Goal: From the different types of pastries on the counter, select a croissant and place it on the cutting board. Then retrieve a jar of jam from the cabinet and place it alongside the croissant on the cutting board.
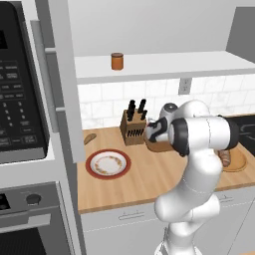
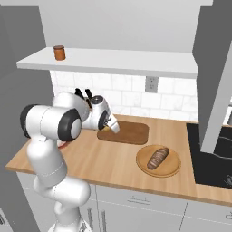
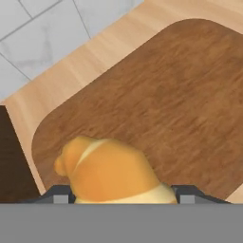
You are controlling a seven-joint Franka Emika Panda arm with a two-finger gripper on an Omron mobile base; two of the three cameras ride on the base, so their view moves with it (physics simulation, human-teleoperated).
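Over on the left, the jam jar (image 2: pixel 59 52) is sitting up on the open shelf (image 2: pixel 136 61), well apart from the action, and the red-rimmed plate (image 1: pixel 108 163) is lying on the counter (image 1: pixel 149 174). Moving right, the fingers (image 3: pixel 60 195) are clamping on the golden croissant (image 3: pixel 111 173), holding it over the near-left corner of the cutting board (image 3: pixel 166 104). Further right, a dark loaf (image 2: pixel 157 158) is resting on a round wooden plate (image 2: pixel 172 167).

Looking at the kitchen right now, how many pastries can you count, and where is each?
3. A croissant sits between the gripper fingers above the cutting board; a dark loaf lies on the wooden plate; another pastry lies beside the knife block. The arm may hide more.
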